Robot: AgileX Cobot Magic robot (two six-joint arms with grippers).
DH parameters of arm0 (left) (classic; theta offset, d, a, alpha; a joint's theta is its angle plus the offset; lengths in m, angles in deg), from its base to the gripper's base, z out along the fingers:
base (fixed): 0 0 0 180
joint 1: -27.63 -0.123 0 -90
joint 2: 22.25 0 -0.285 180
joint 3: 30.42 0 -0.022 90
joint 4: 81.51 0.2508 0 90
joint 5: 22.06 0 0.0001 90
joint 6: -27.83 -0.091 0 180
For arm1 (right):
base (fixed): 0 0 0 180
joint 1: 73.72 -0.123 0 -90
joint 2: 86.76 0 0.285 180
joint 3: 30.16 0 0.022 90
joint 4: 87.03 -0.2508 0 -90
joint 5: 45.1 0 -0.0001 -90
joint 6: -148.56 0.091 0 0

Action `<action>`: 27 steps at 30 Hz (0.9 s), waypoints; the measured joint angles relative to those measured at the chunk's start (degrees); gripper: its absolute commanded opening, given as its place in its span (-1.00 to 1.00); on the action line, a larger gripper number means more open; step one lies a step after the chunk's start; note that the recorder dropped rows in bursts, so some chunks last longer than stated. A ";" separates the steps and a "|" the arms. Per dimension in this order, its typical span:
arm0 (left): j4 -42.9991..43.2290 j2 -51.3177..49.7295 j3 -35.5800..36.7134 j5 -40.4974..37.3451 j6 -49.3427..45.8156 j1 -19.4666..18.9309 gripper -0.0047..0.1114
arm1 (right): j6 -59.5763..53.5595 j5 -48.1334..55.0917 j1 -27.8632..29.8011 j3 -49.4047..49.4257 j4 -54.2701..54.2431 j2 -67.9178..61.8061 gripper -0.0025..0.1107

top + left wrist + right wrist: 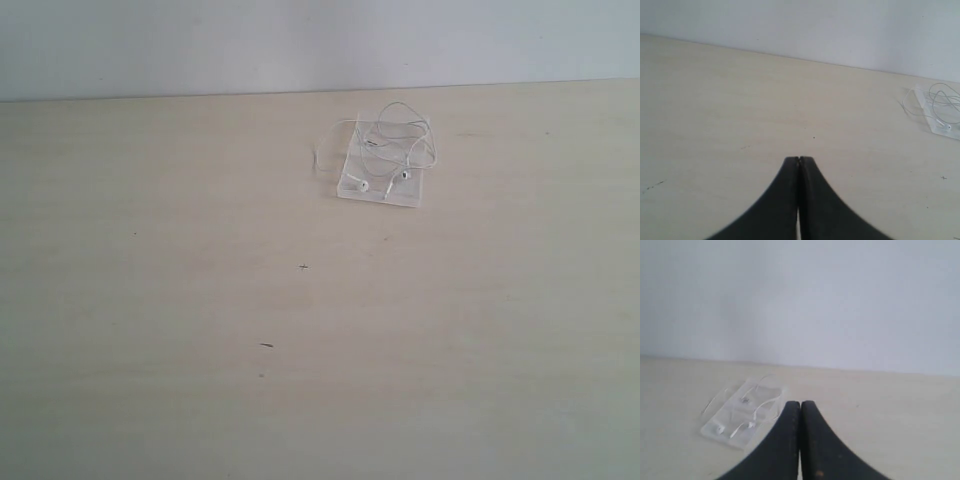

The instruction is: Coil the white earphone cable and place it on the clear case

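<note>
— On the far right part of the pale wooden worktop [200,300], what do you have?
— You have the thin white earphone cable [403,177] lying in loose loops on the small, flat, clear plastic case [378,200]. Both earbuds rest on the case near its front edge. A few loops spill past its left and far edges onto the wood.
— Which step are you at?
— The last one, by my reading: the cable is gathered and set down, and you hold nothing. Your left end effector [799,159] is closed tip to tip on nothing, well apart from the case. Your right end effector [800,403] is likewise closed and empty, high above the worktop and well clear of the case.
— What does the next move call for?
— Probably only a tidy. To bring the stray loops in, you must open one end effector and pinch a very thin wire lightly, without dragging the light case.
— And the room?
— You see faint dark specks on the worktop and a plain white wall [200,45] behind.
</note>
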State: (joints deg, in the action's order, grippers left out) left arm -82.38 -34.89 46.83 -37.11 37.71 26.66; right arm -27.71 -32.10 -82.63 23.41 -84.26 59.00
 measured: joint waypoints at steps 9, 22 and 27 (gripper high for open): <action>0.00 0.00 0.00 -0.10 0.00 0.00 -0.92 | -0.48 -0.20 4.44 8.54 0.23 20.68 -0.96; 0.00 0.00 0.00 -0.10 0.00 0.00 -0.92 | -0.60 -3.97 7.76 18.13 0.24 26.09 -0.96; 0.00 0.00 0.00 -0.10 0.00 0.00 -0.92 | -0.60 -4.14 11.10 23.27 0.24 26.09 -0.96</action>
State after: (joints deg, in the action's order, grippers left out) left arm -82.38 -34.89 46.83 -37.20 37.71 26.66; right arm -28.30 -36.24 -71.53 46.67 -84.02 85.09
